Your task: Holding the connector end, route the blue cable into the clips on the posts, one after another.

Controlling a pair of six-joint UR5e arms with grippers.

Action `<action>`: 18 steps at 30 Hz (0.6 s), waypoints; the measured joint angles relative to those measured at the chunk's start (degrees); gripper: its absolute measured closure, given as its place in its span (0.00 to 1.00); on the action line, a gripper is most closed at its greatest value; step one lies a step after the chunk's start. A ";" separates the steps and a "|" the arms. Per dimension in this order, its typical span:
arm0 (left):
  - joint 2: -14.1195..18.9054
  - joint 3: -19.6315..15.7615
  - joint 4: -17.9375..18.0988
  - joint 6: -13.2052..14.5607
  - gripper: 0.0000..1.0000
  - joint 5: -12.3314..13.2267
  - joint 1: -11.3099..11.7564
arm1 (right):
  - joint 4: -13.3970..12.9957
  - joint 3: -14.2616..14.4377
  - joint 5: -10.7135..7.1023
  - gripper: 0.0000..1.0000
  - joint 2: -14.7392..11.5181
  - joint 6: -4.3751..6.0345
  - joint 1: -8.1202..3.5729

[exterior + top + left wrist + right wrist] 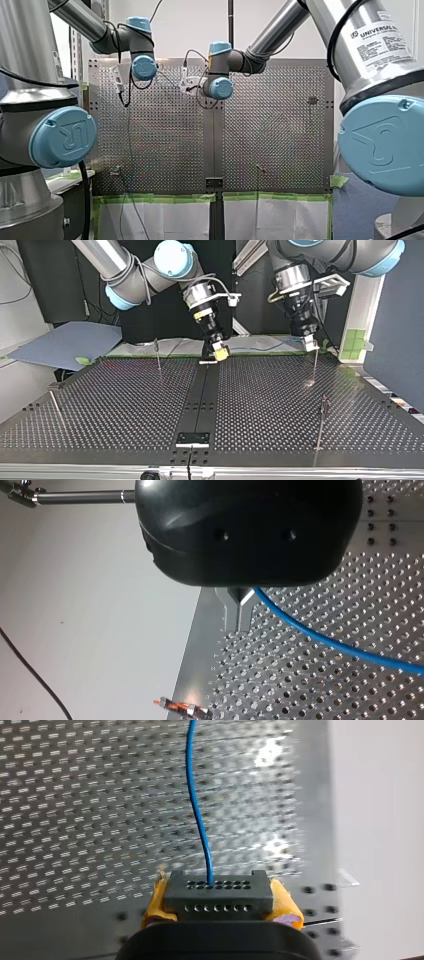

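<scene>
Perforated metal desk (125, 405) with green tape (165, 198) along one edge, both arms reaching over it, and thin posts sticking up around it.

In the right wrist view the right fingers (156, 902), the ones with yellow pads, are clamped on either side of a dark grey connector (218, 895) that has two rows of little holes. The blue cable (197, 815) comes out of the top row and runs away ahead of the fingers, over the perforated plate.

The left wrist view shows the left fingers (235, 612), bare metal under a black body, pinched together. The blue cable comes out right at their base and sweeps off across the desk, so they look clenched on it.

In the top view the right fingers hang near the middle of the far edge, over the dark centre strip (200, 400). The left fingers are off to the view's right, also at the far edge, and a thin post (314, 367) stands just under them. Another post (157, 354) stands near the far edge on the view's left, one leans at the left side (55, 407), and one with a clip on top (321, 422) is nearer the camera on the right. I can't make out the cable in any clip.
</scene>
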 joint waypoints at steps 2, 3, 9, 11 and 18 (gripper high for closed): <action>0.00 0.21 -0.28 -0.21 1.00 1.13 1.12 | 0.17 -0.50 -0.81 1.00 -0.90 0.24 -0.10; -0.01 0.32 -0.37 -0.25 1.00 1.61 1.61 | 0.23 -0.69 -1.19 1.00 -1.24 0.45 -0.13; -0.13 1.39 -0.75 -0.33 1.00 4.97 4.97 | 0.76 -1.96 -2.50 1.00 -2.13 2.03 -0.24; -0.37 1.96 -0.86 -0.41 1.00 6.15 6.14 | 0.79 -2.36 -2.96 1.00 -2.14 2.56 -0.26; -2.53 5.06 -1.87 -0.59 1.00 9.92 9.91 | 0.78 -3.97 -4.36 1.00 -1.93 4.68 -0.28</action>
